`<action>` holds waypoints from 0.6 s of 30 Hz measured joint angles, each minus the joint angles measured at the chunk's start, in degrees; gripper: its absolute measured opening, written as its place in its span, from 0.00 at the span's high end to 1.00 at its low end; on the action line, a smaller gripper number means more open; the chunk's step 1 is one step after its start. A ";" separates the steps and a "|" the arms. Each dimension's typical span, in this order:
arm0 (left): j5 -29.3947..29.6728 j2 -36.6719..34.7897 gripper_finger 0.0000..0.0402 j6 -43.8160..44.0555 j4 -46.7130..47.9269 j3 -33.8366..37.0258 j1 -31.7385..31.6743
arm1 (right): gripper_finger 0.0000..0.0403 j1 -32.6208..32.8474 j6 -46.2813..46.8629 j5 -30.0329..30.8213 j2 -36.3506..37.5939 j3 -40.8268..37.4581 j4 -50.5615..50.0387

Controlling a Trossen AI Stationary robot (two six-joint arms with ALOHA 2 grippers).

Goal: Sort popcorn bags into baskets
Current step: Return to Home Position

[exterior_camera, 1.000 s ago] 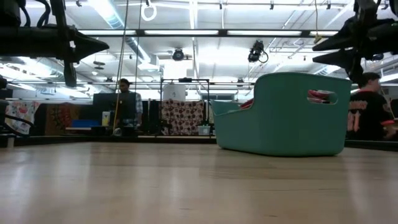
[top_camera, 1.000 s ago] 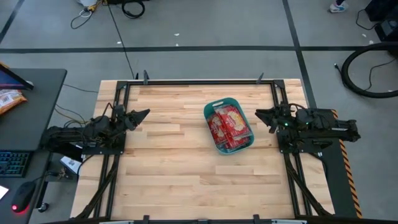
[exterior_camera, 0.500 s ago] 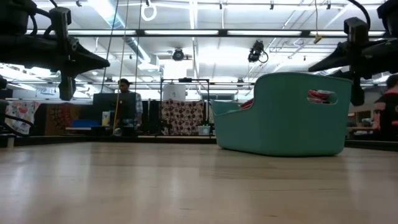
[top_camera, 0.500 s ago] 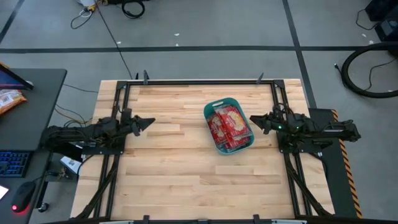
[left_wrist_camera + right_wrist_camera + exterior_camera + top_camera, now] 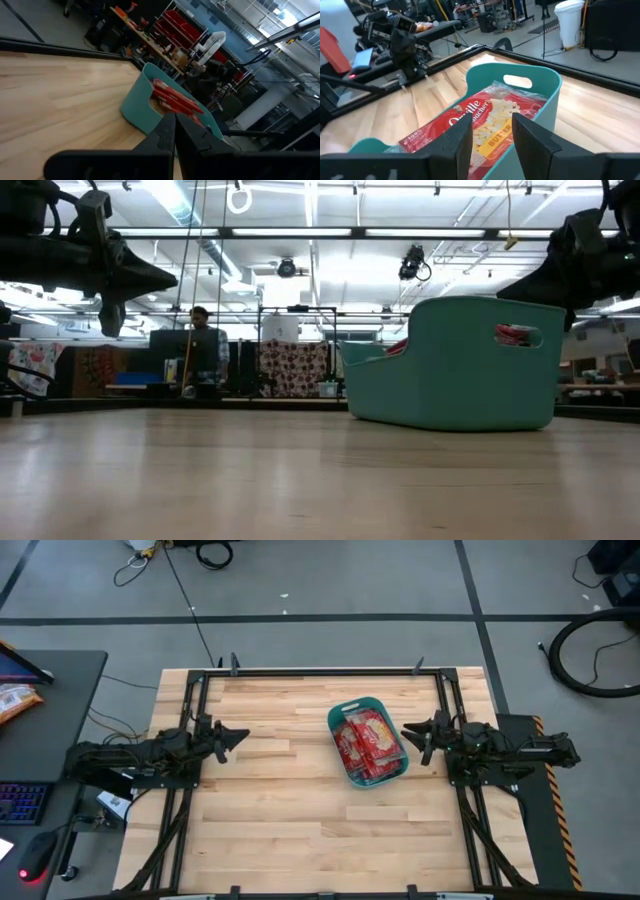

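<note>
Both arms have moved a bit and now sit level at the sides of the tabletop (image 5: pixel 280 805). The left claw (image 5: pixel 243 732) is pressed together and the right claw (image 5: pixel 407 730) is spread. All the popcorn bags (image 5: pixel 370 745) I can see lie in the teal tub (image 5: pixel 352 704), so the sorting looks done.

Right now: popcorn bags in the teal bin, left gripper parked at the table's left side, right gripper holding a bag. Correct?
No: the right gripper holds nothing; the right wrist view shows its fingers apart with nothing between them. The popcorn bags are in the teal bin, and the left gripper is parked at the table's left side.
</note>
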State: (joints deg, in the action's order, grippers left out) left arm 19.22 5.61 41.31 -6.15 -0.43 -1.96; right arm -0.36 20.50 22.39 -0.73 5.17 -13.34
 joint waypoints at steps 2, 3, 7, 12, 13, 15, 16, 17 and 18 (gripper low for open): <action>0.00 0.00 0.97 -0.01 -0.11 0.00 0.00 | 0.65 0.00 -0.94 0.00 0.00 0.02 0.02; 0.00 0.00 0.97 0.01 -0.29 0.00 0.00 | 0.65 0.00 -1.06 0.00 0.00 0.02 0.02; 0.01 0.00 0.97 0.00 -0.37 0.01 0.00 | 0.65 0.00 -1.09 0.00 0.00 0.02 0.02; 0.00 0.00 0.97 -0.02 -0.46 0.02 0.00 | 0.65 0.00 -1.15 0.00 0.00 0.02 0.02; 0.02 0.00 0.97 -0.04 -0.51 0.02 0.00 | 0.65 0.00 -1.15 0.00 0.00 0.02 0.02; 0.00 0.00 0.97 -0.02 -0.52 0.02 0.00 | 0.65 0.00 -1.17 0.00 0.00 0.04 0.02; 0.00 0.00 0.97 -0.03 -0.52 0.02 0.00 | 0.65 0.00 -1.17 0.00 0.00 0.04 0.02; 0.02 0.00 0.97 -0.06 -0.54 0.02 0.00 | 0.65 0.00 -1.17 0.00 -0.02 0.04 0.02; 0.02 0.00 0.97 -0.05 -0.55 0.02 0.00 | 0.65 0.00 -1.17 0.02 0.00 0.04 0.02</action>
State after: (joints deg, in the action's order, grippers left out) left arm 19.25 5.61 41.27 -6.70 -0.40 -1.96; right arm -0.36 19.33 22.41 -0.74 5.21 -13.32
